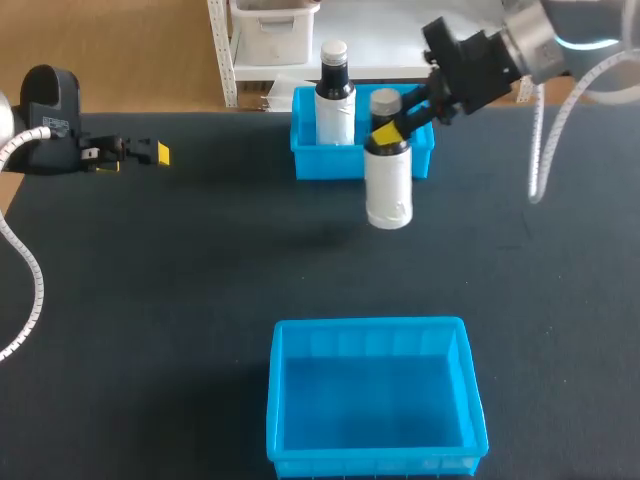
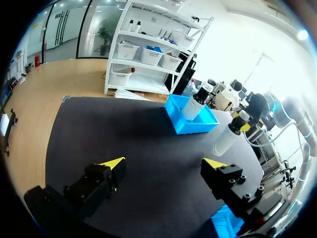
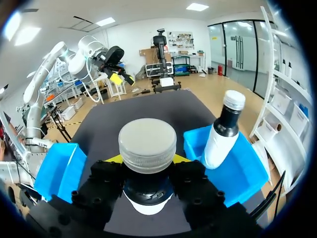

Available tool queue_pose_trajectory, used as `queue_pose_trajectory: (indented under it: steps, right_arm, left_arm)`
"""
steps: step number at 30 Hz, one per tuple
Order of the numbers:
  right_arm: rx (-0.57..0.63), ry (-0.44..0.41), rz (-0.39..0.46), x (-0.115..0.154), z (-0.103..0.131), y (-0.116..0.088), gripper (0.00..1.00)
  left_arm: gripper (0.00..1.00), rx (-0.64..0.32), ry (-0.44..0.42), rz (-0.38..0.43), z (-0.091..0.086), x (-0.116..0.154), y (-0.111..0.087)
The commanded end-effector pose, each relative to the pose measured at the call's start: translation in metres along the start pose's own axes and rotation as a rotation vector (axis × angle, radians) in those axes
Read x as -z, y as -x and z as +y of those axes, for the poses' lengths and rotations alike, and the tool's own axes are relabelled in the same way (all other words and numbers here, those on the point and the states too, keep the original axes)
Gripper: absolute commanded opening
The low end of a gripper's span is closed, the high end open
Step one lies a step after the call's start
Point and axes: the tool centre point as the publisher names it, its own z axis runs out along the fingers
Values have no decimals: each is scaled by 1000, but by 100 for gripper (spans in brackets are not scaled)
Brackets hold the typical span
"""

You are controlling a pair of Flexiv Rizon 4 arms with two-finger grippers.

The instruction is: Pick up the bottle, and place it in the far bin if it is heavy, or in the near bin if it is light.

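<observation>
Bottle (image 1: pixel 388 190) hangs clamped in right gripper (image 1: pixel 390 131), seemingly just before far bin (image 1: pixel 310 166); left gripper (image 2: pixel 163 164) has fingers apart.

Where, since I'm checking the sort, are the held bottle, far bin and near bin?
held bottle (image 1: pixel 388 192), head view, on its white body.
far bin (image 1: pixel 325 163), head view, on its front wall.
near bin (image 1: pixel 375 461), head view, on its front wall.
</observation>
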Motion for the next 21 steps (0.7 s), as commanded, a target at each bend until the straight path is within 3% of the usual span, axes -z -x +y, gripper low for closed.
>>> queue_pose_trajectory:
  steps: [1, 11, 21]
  right_arm:
    - [-2, -47, -27, 21, 5, -12, 31]
    - [-9, -114, -35, 62, -18, -26, 30]
    - [-13, -140, -43, 105, -31, -28, 29]
  left_arm:
    - [100, 0, 0, 0, 0, 0, 0]
    - [100, 0, 0, 0, 0, 0, 0]
    - [100, 0, 0, 0, 0, 0, 0]
